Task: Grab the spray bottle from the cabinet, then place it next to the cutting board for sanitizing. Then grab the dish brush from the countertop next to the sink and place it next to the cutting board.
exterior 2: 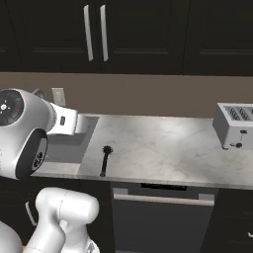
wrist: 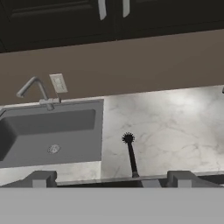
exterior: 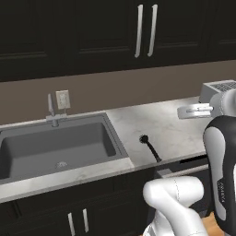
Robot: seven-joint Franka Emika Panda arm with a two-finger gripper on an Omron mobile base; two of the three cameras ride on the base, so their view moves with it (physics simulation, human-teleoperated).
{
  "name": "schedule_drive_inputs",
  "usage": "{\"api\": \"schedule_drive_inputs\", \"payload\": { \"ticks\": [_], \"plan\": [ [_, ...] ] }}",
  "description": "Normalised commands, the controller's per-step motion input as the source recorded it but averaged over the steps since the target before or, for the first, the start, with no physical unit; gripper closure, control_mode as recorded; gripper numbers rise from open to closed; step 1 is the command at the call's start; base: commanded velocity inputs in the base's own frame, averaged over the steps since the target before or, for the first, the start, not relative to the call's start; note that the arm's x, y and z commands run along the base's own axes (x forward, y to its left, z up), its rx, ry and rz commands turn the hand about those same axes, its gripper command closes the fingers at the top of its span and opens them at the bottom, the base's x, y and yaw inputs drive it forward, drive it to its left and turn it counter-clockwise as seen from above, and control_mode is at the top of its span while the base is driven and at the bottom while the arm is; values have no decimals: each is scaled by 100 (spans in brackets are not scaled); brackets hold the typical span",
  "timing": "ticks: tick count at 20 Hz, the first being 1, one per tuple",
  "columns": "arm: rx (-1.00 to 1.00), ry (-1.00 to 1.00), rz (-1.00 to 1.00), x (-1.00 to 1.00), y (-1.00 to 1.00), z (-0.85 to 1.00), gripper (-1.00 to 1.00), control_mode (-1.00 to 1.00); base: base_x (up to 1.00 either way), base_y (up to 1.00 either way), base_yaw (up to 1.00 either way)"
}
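Brush (wrist: 130, 154) flat on the countertop (wrist: 175, 127), just beside the right rim of the sink (wrist: 48, 131): bristle head toward the back wall, thin dark handle running out to the front edge, its tip close to that edge. Seen too in the left base view (exterior: 150, 147) and the right base view (exterior 2: 105, 160), apart from everything else on the slab.

Gripper (wrist: 111, 179) above and in front of the front edge, well apart from the brush, fingers (wrist: 41, 179) spread wide, holding nothing.

Judged risks from here:
- Handle narrow and low on the stone; likely to be missed or rolled aside if the fingers come down off its line.
- Tip near the front edge; a nudge toward the robot could send the brush off the countertop to the floor.
- A push to the left could tip the head over the rim into the sink.
- Too steep a descent could jam fingertips against the stone before closing.
- A grip at the far end of the handle could let the head sag or swing in transit.

Toaster (exterior 2: 236, 124) at the right end of the countertop, well clear. Closed cabinet (exterior 2: 133, 34) doors above. Outlet (wrist: 58, 82) on the wall behind the faucet (wrist: 36, 89).
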Motion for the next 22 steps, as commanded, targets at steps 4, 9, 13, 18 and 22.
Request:
{"api": "schedule_drive_inputs", "payload": {
  "ticks": [4,9,13,18,22],
  "plan": [
    [0,0,0,0,0,0,-100,100,0,-18,0],
    [0,1,0,0,-16,-19,-100,-100,0,-8,0],
    [0,15,0,14,-21,-61,-100,-100,0,0,0],
    [0,19,0,15,-14,-79,-100,-100,0,0,0],
    [0,13,0,31,-8,-68,-100,-100,0,0,0]
  ]
}}
